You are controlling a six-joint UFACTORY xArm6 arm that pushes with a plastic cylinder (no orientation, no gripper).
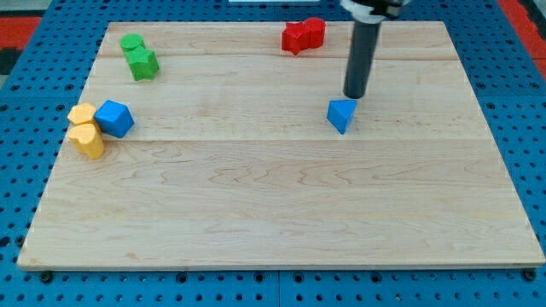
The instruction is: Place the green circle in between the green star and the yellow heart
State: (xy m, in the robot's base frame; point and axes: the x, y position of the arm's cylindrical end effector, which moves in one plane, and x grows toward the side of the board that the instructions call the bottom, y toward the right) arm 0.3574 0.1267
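Observation:
The green circle (130, 42) sits near the board's top left corner, touching the green star (144, 64) just below it. Two yellow blocks stand at the left edge. The upper one (82, 113) looks like a hexagon. The lower one (88, 140) looks like the heart. Their shapes are hard to make out. My tip (354, 95) is far to the right, just above and touching or nearly touching the blue triangle (341, 114). It is far from the green and yellow blocks.
A blue cube (114, 118) touches the right side of the upper yellow block. A red star (294, 38) and a red circle (315, 31) sit together at the top centre. The wooden board (281, 213) lies on a blue pegboard.

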